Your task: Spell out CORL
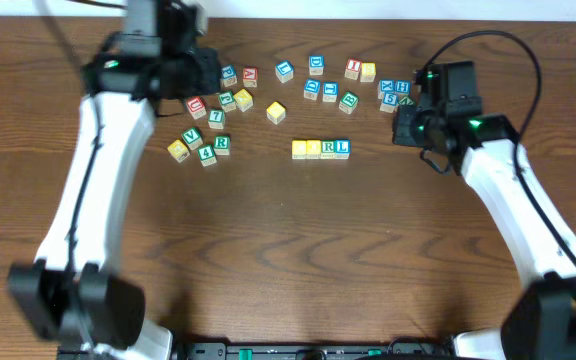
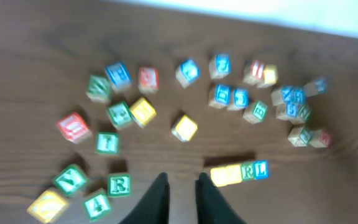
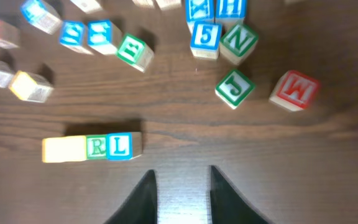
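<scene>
A row of four letter blocks (image 1: 321, 149) lies mid-table: two yellow ones, a green R, a blue L. It also shows in the left wrist view (image 2: 239, 172) and in the right wrist view (image 3: 92, 147). My left gripper (image 2: 183, 182) is open and empty, held high above the left block cluster (image 1: 208, 120). My right gripper (image 3: 183, 176) is open and empty, above bare wood right of the row, near the right-hand blocks (image 1: 396, 93).
Loose letter blocks are scattered across the far half of the table: a green R (image 2: 119, 184), a green 4 (image 2: 96, 203), a yellow block (image 2: 184, 127), a red M (image 3: 294, 89), a green J (image 3: 235, 88), a blue 5 (image 3: 204, 37).
</scene>
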Tool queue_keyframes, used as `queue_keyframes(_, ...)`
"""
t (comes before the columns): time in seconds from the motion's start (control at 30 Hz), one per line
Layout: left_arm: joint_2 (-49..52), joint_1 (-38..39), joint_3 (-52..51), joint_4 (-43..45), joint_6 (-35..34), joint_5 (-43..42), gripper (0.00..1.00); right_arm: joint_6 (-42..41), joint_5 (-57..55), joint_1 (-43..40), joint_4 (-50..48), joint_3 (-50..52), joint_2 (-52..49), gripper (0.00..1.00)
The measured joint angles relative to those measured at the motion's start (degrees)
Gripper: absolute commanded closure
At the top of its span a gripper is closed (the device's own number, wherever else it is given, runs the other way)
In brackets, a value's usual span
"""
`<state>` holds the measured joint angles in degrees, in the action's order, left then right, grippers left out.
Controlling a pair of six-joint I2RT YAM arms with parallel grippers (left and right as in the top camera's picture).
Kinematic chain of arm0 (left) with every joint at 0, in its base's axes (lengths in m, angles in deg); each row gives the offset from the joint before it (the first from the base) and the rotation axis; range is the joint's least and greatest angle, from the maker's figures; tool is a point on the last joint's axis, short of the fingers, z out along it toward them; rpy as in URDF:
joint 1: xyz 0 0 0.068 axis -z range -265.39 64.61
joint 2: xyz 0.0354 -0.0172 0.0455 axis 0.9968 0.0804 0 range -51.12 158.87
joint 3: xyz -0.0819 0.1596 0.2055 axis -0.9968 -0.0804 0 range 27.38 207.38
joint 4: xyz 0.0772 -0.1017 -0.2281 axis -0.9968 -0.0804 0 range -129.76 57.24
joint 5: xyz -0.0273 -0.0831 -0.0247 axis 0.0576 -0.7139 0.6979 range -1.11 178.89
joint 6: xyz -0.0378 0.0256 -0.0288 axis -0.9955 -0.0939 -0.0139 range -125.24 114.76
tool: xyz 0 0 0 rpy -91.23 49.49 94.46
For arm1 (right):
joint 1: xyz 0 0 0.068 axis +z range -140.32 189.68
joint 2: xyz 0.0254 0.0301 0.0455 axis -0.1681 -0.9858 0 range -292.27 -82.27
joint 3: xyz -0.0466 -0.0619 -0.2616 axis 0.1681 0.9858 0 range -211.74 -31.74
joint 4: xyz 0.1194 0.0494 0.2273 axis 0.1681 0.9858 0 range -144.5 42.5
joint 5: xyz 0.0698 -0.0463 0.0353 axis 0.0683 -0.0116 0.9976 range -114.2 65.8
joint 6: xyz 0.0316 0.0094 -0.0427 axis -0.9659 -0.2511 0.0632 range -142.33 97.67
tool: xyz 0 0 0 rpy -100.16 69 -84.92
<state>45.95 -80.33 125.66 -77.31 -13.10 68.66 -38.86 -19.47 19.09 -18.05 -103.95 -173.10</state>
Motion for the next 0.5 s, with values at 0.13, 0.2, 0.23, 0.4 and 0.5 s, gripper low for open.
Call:
queue_keyframes(0.13,-5.6,-2.9,0.1,-1.4,0.5,0.0,0.02,1.0,-0.1,0.0,3.7,0.0,6.5,0.43)
queue_keyframes(0.2,-6.5,-3.7,0.1,-2.2,0.3,0.1,0.02,1.9,-0.1,0.0,5.6,0.0,9.9,0.26)
queue_keyframes(0.23,-6.5,-3.8,0.1,-2.3,0.2,0.1,0.02,2.1,-0.2,0.0,6.3,0.0,11.3,0.17)
queue_keyframes(0.4,-6.3,-3.7,0.1,-2.9,0.0,0.0,0.02,3.0,-2.7,-0.1,9.4,0.0,19.5,0.01)
queue_keyframes(0.5,-6.3,-3.7,0.1,-2.9,0.0,0.0,0.02,3.2,-3.5,-0.1,9.6,0.0,24.2,0.01)
